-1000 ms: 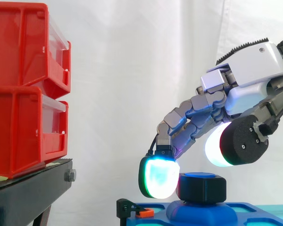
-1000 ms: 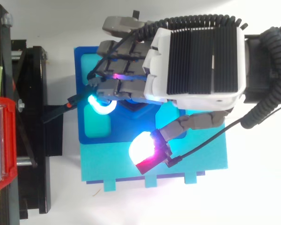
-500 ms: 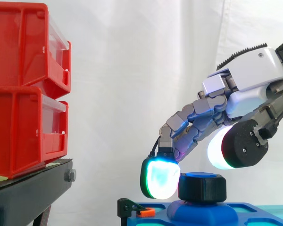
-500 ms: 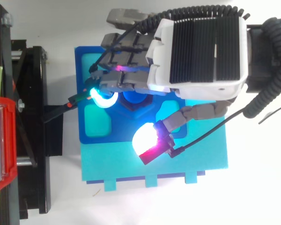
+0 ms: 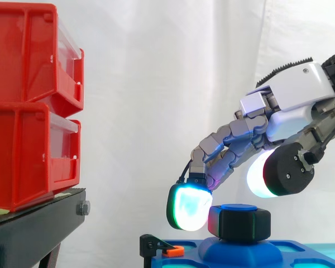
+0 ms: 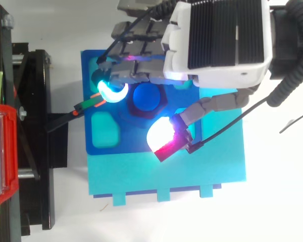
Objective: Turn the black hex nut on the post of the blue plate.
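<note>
The black hex nut (image 5: 239, 223) sits on the blue post (image 6: 147, 96) rising from the blue plate (image 6: 127, 143). My hand (image 5: 293, 97) reaches in from the right, above and behind the nut. Its bent fingers slope down to the nut's left side, where one cyan-glowing fingertip (image 5: 188, 207) rests against or just beside the nut's left face. The thumb's white-red pad (image 6: 161, 136) hovers above the nut's right side, clear of it. Nothing is pinched between fingers and thumb. In the top view the nut's top and the post's blue cap lie uncovered.
Two stacked red bins (image 5: 28, 106) stand on a black stand (image 5: 33, 229) at the left. A small black-and-orange clip (image 5: 159, 248) sits at the plate's left edge. The blue plate rests on a cyan board (image 6: 166, 176).
The hand has shifted toward the far side of the plate, uncovering the nut from above. The nut has turned: different faces now show in the side view. The thumb swung closer to the nut.
</note>
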### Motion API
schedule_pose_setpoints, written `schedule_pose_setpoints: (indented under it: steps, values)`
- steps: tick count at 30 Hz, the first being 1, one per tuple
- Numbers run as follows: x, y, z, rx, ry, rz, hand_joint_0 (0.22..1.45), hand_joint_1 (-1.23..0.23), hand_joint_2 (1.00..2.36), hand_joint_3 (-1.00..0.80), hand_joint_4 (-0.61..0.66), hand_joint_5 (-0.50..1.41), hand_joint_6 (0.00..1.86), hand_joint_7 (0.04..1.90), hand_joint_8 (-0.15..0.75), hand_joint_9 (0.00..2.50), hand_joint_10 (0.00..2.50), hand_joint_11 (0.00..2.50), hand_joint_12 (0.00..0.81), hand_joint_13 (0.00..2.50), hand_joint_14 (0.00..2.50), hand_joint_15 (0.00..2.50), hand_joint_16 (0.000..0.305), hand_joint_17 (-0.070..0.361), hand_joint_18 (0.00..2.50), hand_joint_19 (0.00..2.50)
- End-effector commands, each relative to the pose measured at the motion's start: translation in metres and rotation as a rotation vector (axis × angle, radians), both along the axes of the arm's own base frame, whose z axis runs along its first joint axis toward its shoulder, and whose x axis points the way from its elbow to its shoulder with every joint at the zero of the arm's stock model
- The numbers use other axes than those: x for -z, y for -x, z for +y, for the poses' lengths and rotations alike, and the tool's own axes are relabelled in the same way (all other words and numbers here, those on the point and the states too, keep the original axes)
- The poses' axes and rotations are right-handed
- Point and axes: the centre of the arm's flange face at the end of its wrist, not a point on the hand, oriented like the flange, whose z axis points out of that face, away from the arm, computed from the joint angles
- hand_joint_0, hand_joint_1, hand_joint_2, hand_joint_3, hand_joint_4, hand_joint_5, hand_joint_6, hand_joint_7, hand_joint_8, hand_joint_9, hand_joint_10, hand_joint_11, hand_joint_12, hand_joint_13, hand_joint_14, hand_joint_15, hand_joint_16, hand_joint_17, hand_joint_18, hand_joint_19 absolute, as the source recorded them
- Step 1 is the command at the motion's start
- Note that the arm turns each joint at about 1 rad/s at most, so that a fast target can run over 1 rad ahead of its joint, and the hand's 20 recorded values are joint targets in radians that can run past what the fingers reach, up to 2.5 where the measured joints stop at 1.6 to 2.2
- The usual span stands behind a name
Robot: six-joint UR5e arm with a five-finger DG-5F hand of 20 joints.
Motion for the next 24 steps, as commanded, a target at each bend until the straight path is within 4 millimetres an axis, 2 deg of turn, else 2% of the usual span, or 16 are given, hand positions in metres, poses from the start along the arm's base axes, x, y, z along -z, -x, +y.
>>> schedule_pose_setpoints:
  steps: [1,14,24]
  values:
    - [0.001,0.001,-0.005,-0.004,-0.003,-0.001,0.46,-0.42,1.0,-0.5,0.17,-0.19,0.5,0.81,0.251,0.49,0.0,0.0,0.363,0.32,0.0,0.02,0.059,0.132,0.1,0.04]
    - [0.003,0.003,-0.031,-0.025,-0.012,-0.035,0.46,-0.42,1.0,-0.5,0.17,-0.19,0.5,0.81,0.25,0.49,0.0,0.0,0.362,0.33,0.0,0.02,0.059,0.132,0.1,0.04]
    - [0.002,0.001,-0.033,-0.032,-0.016,-0.055,0.46,-0.42,1.0,-0.5,0.17,-0.19,0.5,0.81,0.25,0.49,0.0,0.0,0.362,0.32,0.0,0.02,0.059,0.132,0.1,0.04]
